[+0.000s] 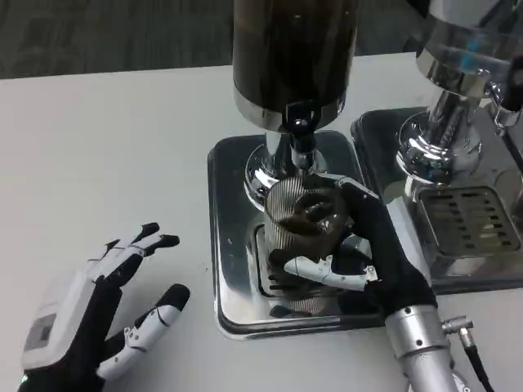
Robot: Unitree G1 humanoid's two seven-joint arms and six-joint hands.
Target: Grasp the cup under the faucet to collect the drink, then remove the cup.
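— Where is the cup?

— The ribbed clear cup [298,237] is held at the centre of the frame, a little below the middle, over the slotted grille of the polished steel drip tray [233,245]. It is a round, fluted cylinder, and dark liquid shows inside its upper part. It sits directly beneath the black faucet [301,135], which hangs from the base of the drink dispenser [294,57], a tall cylinder of dark liquid with a shiny chrome collar at the top centre.

— And the hand on it?

— The right hand [355,253] comes up from the lower right on its silver forearm. Black and white fingers [323,268] wrap around the cup's front and side, with the thumb side against the rim, so the hand grips the cup.

— The other hand?

— The left hand [98,314] hovers in the lower left of the frame above the white table [106,147], well apart from the tray. Its fingers are spread and hold nothing; the back is smooth white, the tips black.

— Anything beside the tray?

— At the right edge stands a second dispenser [458,90] with a mirror-bright chrome pedestal, on its own steel tray [490,273] with a rectangular slotted grille. The two trays lie just beside each other.
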